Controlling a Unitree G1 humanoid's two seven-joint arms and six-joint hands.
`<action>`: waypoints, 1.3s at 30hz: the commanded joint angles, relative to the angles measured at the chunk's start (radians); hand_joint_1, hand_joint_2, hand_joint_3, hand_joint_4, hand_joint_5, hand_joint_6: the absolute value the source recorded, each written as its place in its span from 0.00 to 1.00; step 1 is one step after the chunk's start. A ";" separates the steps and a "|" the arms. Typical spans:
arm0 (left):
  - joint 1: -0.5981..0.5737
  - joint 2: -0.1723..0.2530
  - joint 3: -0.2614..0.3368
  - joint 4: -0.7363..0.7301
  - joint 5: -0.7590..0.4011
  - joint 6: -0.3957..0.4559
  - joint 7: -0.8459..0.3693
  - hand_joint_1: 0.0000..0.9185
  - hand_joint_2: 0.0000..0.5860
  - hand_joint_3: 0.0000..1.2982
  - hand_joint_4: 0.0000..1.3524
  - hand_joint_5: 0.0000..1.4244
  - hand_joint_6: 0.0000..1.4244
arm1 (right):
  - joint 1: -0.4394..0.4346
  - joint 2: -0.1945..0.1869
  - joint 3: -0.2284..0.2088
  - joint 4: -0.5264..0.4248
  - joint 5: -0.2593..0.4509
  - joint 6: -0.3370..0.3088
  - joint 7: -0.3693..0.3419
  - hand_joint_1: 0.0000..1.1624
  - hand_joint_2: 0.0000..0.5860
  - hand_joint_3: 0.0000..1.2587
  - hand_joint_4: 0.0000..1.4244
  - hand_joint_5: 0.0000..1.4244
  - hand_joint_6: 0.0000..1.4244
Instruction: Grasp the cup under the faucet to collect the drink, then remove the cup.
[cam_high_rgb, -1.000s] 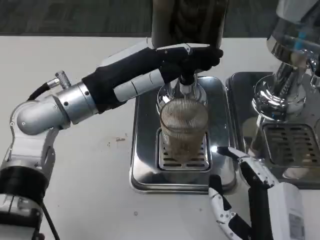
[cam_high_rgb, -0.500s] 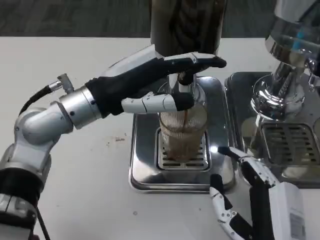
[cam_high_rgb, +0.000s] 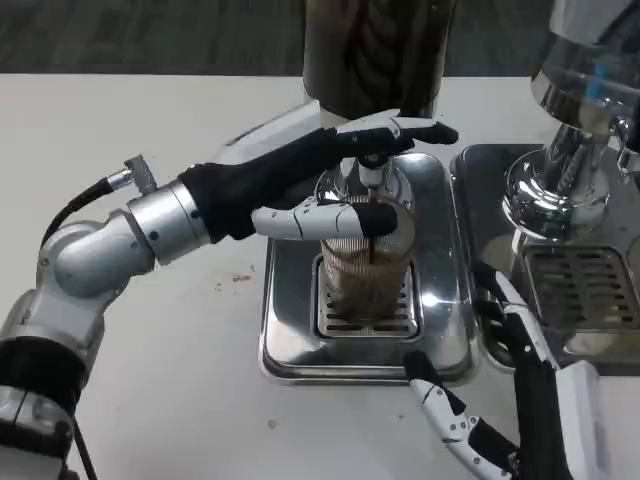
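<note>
Fill underway: cup (cam_high_rgb: 366, 268) under the faucet (cam_high_rgb: 371, 172) part-full, left hand (cam_high_rgb: 345, 175) pressing its lever, right hand (cam_high_rgb: 490, 400) open, empty, near the cup; removal pending.

A cup (cam_high_rgb: 366, 272) stands on a drip tray (cam_high_rgb: 290, 300) under the faucet (cam_high_rgb: 370, 180), a second tray (cam_high_rgb: 585, 290) to its right.

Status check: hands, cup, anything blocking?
Left robot hand at faucet lever above ribbed cup, drink pouring. Right robot hand open, waiting. Nothing blocking.
</note>
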 joint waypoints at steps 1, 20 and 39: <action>0.024 0.018 -0.025 0.027 0.040 0.036 -0.023 0.00 0.13 0.13 0.05 0.02 0.00 | -0.028 -0.002 -0.020 0.001 0.089 -0.047 0.096 0.48 0.40 0.09 0.07 0.14 0.19; 0.027 0.012 0.012 0.017 -0.061 0.044 -0.071 0.00 0.13 0.13 0.06 0.02 0.00 | -0.155 0.016 -0.063 0.027 0.238 0.065 0.440 0.50 0.37 0.00 0.00 0.03 0.09; 0.040 0.005 0.028 0.001 -0.100 0.062 -0.094 0.00 0.15 0.13 0.07 0.03 0.00 | -0.244 0.052 -0.107 0.125 0.220 0.074 0.428 0.49 0.39 0.00 0.00 0.02 0.07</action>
